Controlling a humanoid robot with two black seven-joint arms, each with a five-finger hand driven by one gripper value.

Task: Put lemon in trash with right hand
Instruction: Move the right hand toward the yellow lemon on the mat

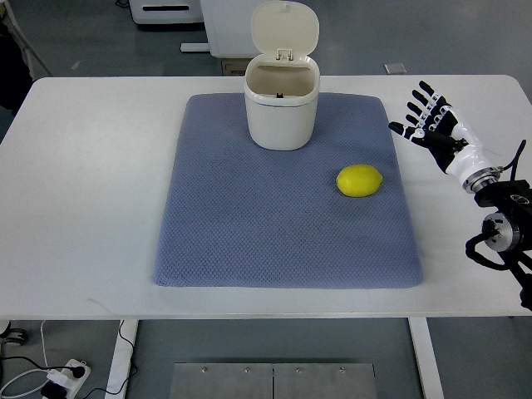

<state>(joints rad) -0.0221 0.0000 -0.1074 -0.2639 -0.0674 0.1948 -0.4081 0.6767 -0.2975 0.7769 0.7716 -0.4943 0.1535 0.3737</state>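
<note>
A yellow lemon [359, 180] lies on the right part of a blue-grey mat [249, 216]. A cream trash bin [282, 100] stands at the mat's far edge with its lid flipped up and its inside showing. My right hand [426, 122] hovers over the white table just past the mat's right edge, beyond and to the right of the lemon. Its black and white fingers are spread and hold nothing. The left arm is out of view.
The white table [83, 183] spans the picture, with its front edge near the bottom. Under the table a power strip [62, 376] and cables lie on the floor. White equipment [166, 12] stands behind the table.
</note>
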